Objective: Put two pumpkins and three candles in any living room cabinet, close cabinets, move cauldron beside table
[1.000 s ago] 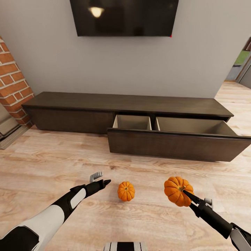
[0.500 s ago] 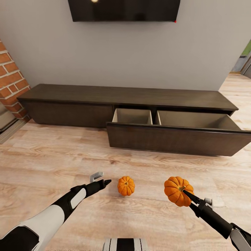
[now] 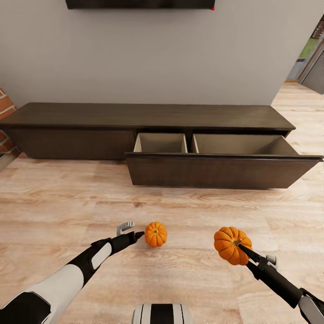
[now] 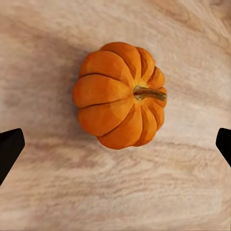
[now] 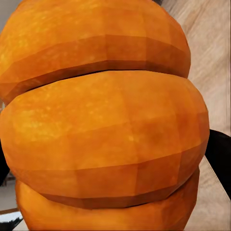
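Pumpkin (image 3: 230, 245) is clamped in the right end effector (image 3: 243, 250), ready for the drawer (image 3: 216, 171); left end effector (image 3: 130, 230) gapes beside the floor pumpkin (image 3: 155, 234), needing closure.

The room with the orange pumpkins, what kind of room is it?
Probably a living room: a long low cabinet stands against the wall under a wall-mounted screen, beside some brickwork, with a wooden floor.

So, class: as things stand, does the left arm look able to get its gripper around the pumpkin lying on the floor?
Probably yes. The left gripper is open, and the pumpkin on the floor lies beyond its fingertips with bare floor around it and nothing in the way.
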